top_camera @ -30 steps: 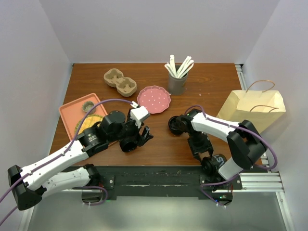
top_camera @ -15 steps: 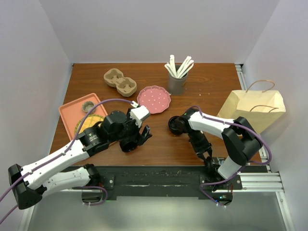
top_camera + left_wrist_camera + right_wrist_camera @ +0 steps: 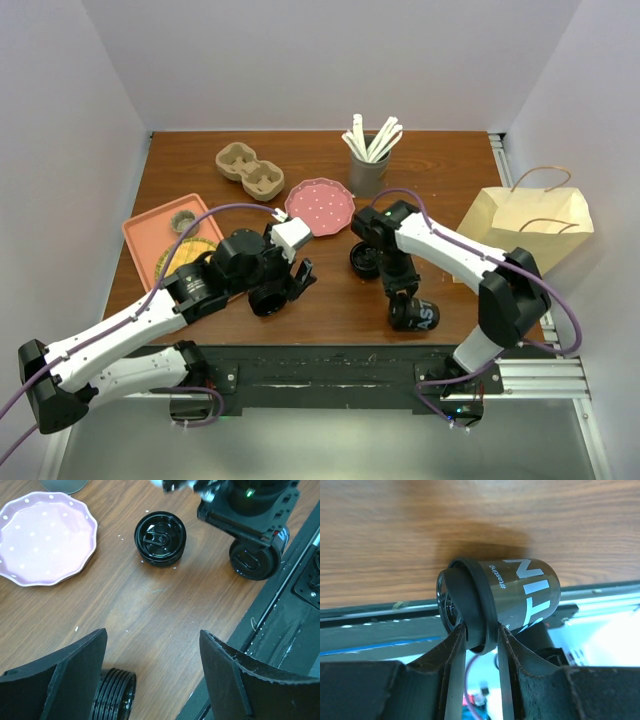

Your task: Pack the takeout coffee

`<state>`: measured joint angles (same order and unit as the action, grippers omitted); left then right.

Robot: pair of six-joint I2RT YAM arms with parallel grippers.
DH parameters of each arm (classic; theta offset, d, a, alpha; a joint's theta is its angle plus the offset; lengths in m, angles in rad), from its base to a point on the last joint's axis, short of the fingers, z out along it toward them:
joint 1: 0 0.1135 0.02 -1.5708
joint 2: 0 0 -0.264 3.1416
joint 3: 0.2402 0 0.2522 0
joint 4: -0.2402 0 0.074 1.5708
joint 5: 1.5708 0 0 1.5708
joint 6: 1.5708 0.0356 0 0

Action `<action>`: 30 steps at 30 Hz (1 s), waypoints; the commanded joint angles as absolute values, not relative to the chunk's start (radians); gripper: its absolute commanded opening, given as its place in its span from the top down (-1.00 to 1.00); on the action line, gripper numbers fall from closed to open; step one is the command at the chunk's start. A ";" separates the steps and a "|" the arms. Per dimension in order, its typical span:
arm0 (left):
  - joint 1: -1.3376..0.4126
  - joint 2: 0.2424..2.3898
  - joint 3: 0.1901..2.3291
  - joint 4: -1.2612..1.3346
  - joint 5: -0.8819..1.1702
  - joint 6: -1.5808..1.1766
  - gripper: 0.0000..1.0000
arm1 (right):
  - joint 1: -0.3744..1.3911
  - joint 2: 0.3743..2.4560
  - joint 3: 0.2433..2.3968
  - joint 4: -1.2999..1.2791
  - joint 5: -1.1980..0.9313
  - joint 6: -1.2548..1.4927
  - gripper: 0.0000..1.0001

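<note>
Evidently the packing is at an early stage. The black cup (image 3: 520,592) is held in the right tool (image 3: 481,628), its lid already on it, and neither the cup carrier (image 3: 250,170) nor the paper bag (image 3: 525,225) appears to hold anything yet. By my reading, what is left is to seat the cup in the carrier and get it into the bag. The right tool is pinched tight on the cup's rim band, with the cup tipped on its side and its printed body stretching away from the fingertips near the worktop's front edge; whether it rests there or hangs clear I cannot tell. From above, that arm reaches forward from its base, folds at the elbow and turns its wrist back toward the front edge. A round black piece sits just beyond that tool on the far side, and the bag is well off to its right. The left tool (image 3: 152,634) hangs well above the worktop with its fingers spread wide and nothing between them. The round black piece lies ahead of it, apart from the fingertips, and the pink plate (image 3: 45,537) is ahead and to its left. A ribbed black piece (image 3: 117,695) sits just beside the finger on the left of the wrist view, partly hidden, so contact is unclear.
</note>
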<state>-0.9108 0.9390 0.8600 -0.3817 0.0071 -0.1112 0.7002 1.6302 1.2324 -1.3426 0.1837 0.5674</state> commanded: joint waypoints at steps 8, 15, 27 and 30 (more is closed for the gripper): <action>-0.913 0.954 0.925 -0.353 -0.032 -0.138 -0.60 | 0.585 1.192 1.073 -0.957 0.186 0.863 0.54; -0.913 0.963 0.951 -0.399 -0.038 -0.133 -0.60 | 0.512 0.861 0.842 -0.746 0.255 1.008 0.47; -0.911 0.986 0.951 -0.518 -0.158 -0.028 -0.61 | 0.451 0.643 0.571 -0.522 0.305 1.147 0.44; -0.913 0.982 0.917 -0.551 -0.222 0.064 -0.61 | 0.434 0.608 0.511 -0.493 0.302 1.170 0.39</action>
